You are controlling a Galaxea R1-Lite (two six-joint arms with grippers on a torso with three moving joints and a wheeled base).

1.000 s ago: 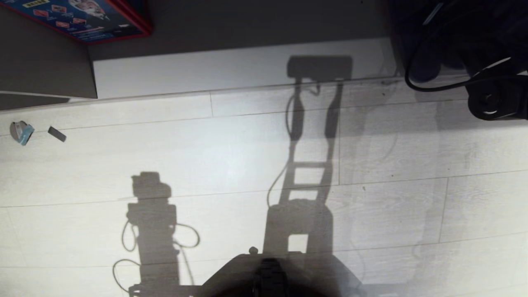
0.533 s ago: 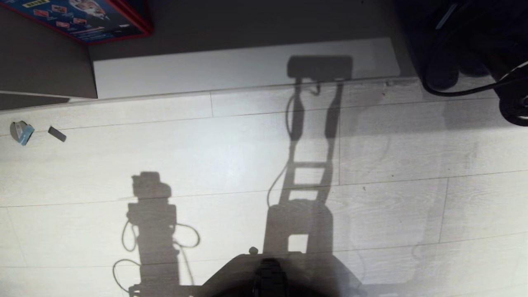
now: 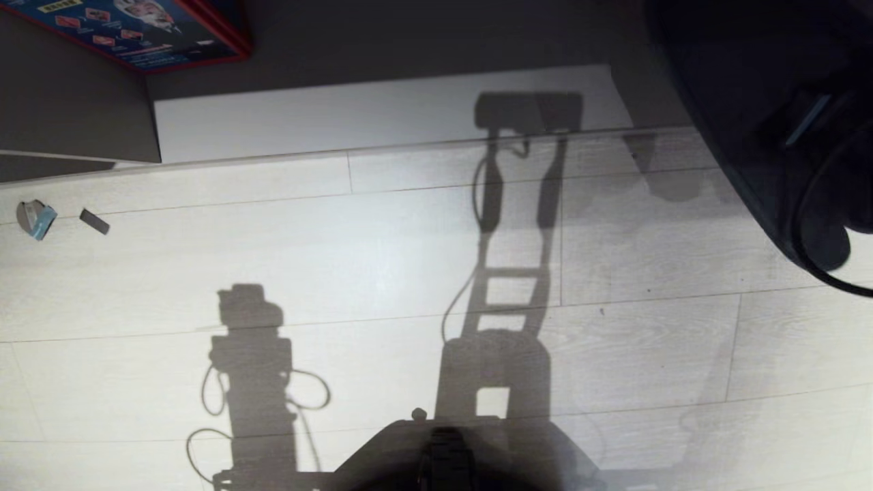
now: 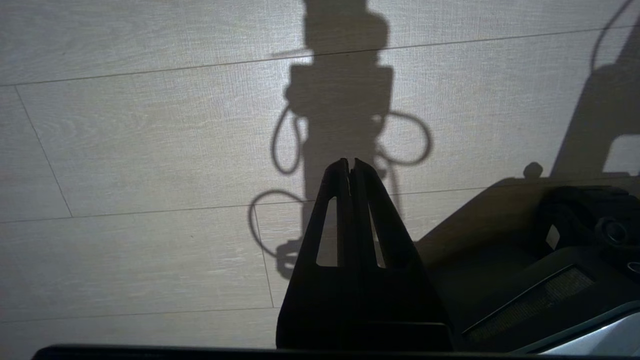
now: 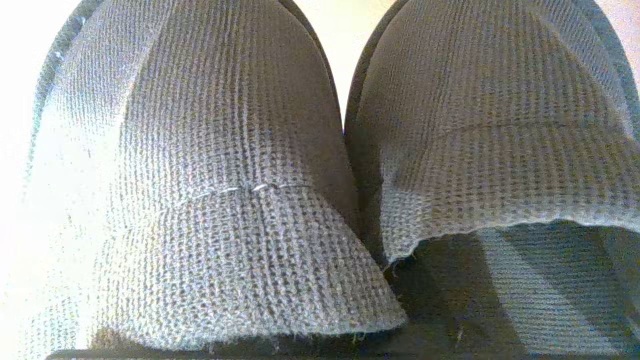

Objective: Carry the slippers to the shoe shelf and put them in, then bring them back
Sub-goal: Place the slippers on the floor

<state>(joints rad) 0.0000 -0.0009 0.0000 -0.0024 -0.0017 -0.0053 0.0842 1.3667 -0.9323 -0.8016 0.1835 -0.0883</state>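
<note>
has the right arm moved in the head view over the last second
Yes. The dark right arm has risen and swung across the floor planks, while the white baseboard stayed put.

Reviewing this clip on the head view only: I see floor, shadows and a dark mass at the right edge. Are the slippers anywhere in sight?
Observer: Yes. The slippers fill the right wrist view, side by side, their grey knitted straps close to the camera.
Operator: Is the left gripper busy?
Observer: No. The left gripper is shut and empty, above bare floor.
Operator: Is any shelf visible from the wrists?
Observer: None; neither wrist view shows the shoe shelf.
</note>
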